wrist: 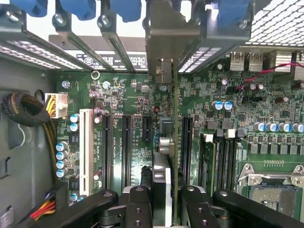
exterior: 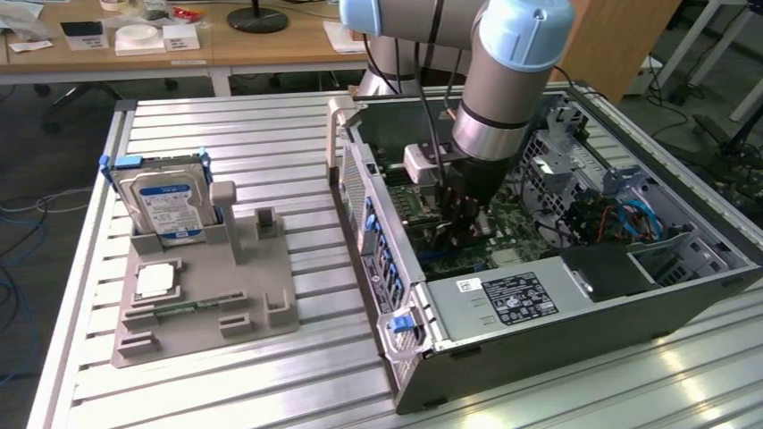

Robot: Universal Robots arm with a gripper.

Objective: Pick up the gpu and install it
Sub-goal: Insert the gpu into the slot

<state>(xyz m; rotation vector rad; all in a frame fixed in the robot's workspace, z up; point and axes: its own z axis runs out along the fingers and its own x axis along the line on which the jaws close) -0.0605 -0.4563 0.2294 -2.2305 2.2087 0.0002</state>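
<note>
We hold the gpu (wrist: 175, 142), light, rigid and fragile, edge-on, hand (wrist: 166, 199) pinching its upper edge above the motherboard (wrist: 128, 95).

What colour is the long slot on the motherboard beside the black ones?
White, the long slot stands out against the green motherboard; the wrist view shows it best.
</note>
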